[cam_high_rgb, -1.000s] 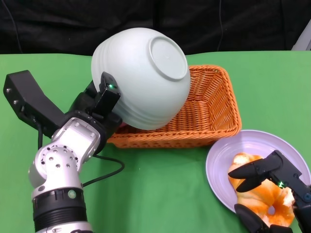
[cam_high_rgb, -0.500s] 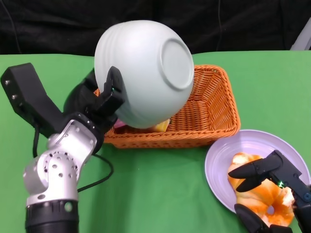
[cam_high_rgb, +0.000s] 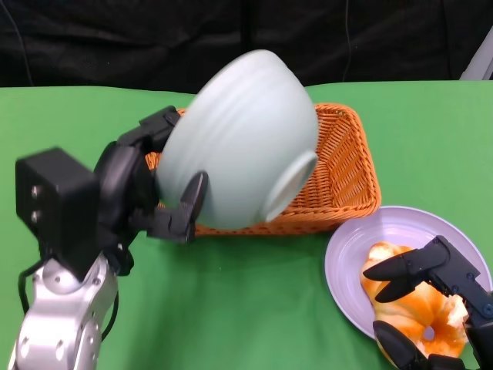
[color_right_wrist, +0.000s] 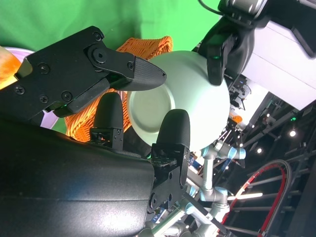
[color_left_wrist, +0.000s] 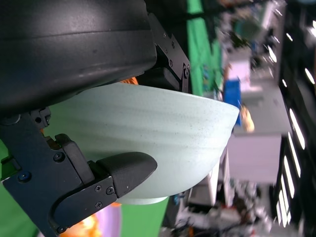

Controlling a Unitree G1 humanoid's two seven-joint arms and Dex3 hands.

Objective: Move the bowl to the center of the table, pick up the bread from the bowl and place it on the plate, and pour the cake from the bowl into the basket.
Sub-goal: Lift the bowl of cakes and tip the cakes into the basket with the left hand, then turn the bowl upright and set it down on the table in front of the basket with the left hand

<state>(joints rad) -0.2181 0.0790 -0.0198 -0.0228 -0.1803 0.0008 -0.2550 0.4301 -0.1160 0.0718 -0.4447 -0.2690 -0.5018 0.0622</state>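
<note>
The bowl has swung back onto its side over the basket, left hand gripping it; right hand hovers spread above the bread on the plate.

left hand gripping tilted bowl, over basket

Green tablecloth over table; black backdrop behind.

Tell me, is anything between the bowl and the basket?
Nothing visible. The left robot hand holds the pale green bowl tipped on its side right over the orange basket, with no object between them. The bread sits apart on the plate.
</note>
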